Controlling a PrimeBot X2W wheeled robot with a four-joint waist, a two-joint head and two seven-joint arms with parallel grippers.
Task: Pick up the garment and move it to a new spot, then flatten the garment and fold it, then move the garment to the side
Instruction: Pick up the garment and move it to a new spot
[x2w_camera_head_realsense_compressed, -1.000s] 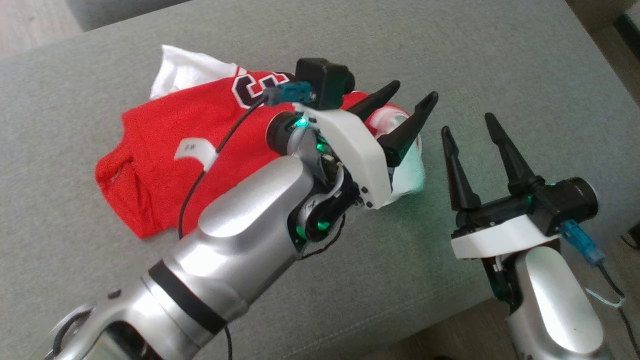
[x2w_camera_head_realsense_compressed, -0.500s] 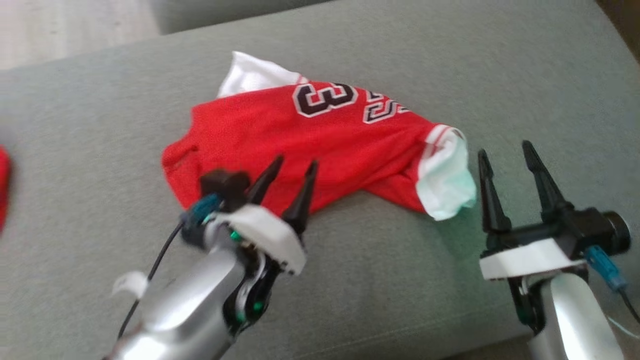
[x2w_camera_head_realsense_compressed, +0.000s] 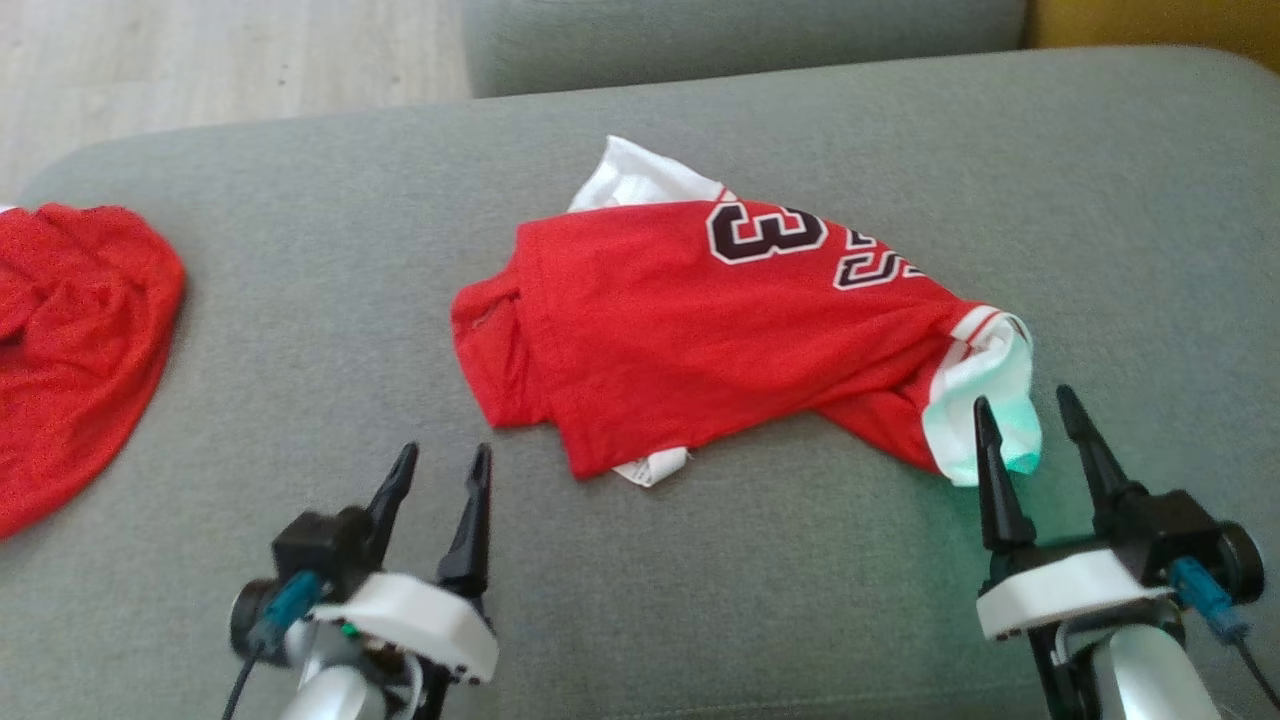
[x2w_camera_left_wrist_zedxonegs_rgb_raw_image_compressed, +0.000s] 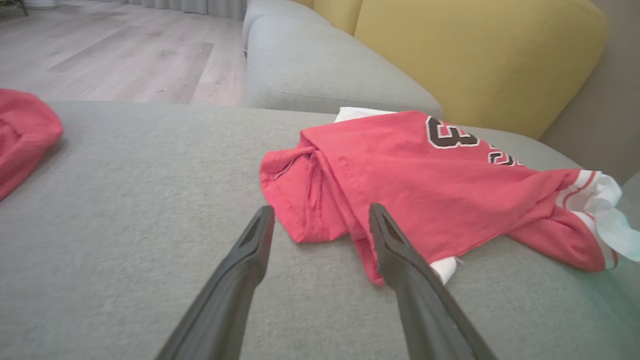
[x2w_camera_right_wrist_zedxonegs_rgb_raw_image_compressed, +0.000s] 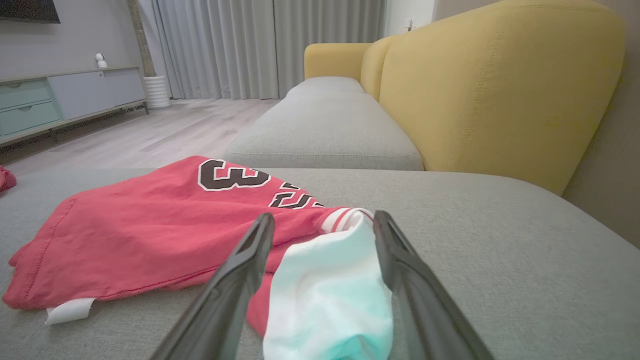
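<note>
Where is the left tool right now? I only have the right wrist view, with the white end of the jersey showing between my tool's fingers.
Observer: The left tool is open, over bare cushion just short of the jersey's near left corner, not on the cloth.
Operator: Anything hidden behind the jersey?
Observer: Yes, white fabric sticks out from under its far edge.
Operator: And that red sliver at my far left?
Observer: A second red garment, crumpled at the cushion's left end, well apart from the jersey.
</note>
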